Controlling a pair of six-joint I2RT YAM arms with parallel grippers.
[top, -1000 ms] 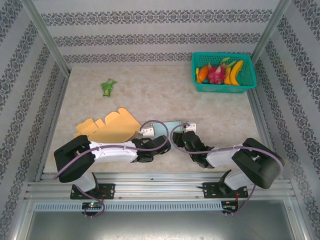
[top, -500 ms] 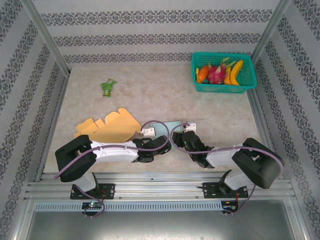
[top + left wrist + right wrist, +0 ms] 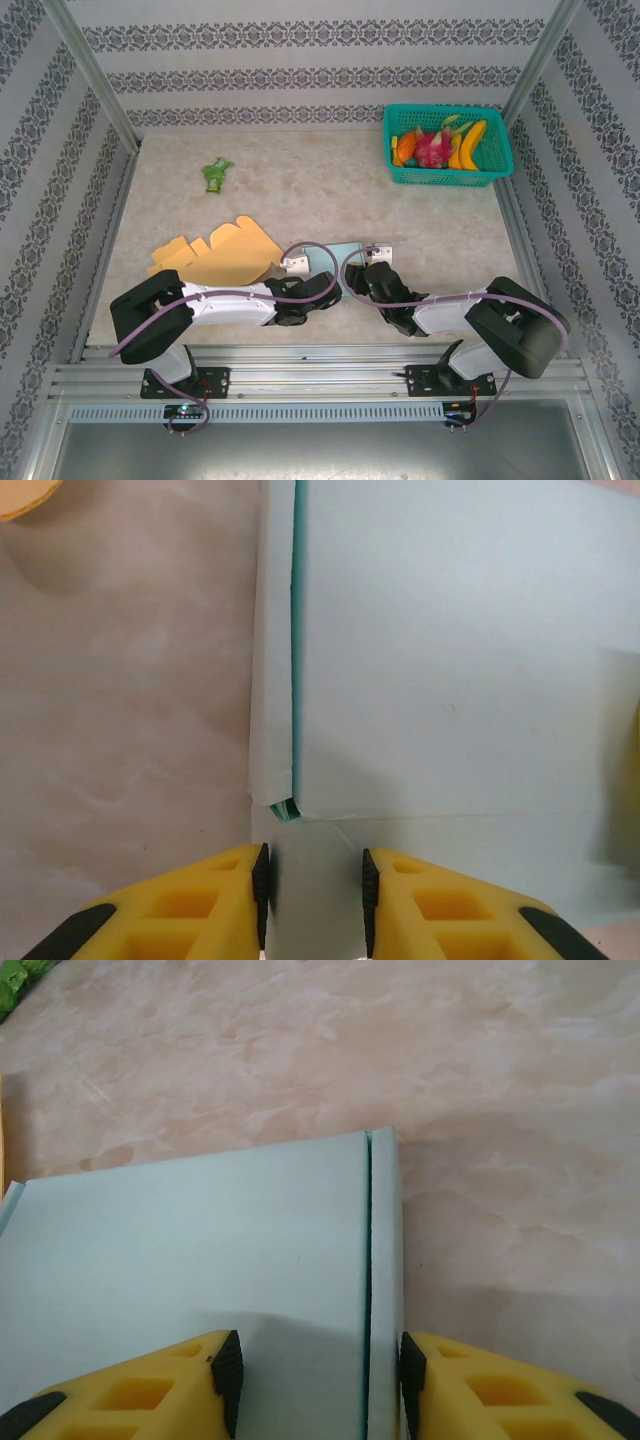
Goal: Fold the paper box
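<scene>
The paper box (image 3: 341, 256) is a pale teal sheet lying flat on the table between my two grippers. In the left wrist view the box (image 3: 450, 660) has a narrow side flap (image 3: 274, 680) folded up along its left edge, and a lower flap runs under my left gripper (image 3: 314, 895), which is open just above it. My right gripper (image 3: 318, 1380) is open over the box (image 3: 190, 1250). Its right pad sits against the narrow side strip (image 3: 385, 1260), and its left finger hovers over the main panel. From above, the left gripper (image 3: 325, 285) and right gripper (image 3: 362, 278) face the box's near edge.
An orange cardboard cutout (image 3: 225, 255) lies just left of the box, with a corner of the cutout (image 3: 25, 495) visible in the left wrist view. A small green item (image 3: 215, 173) lies far left. A teal basket (image 3: 450, 178) of fruit stands at the back right. Metal rails border the table.
</scene>
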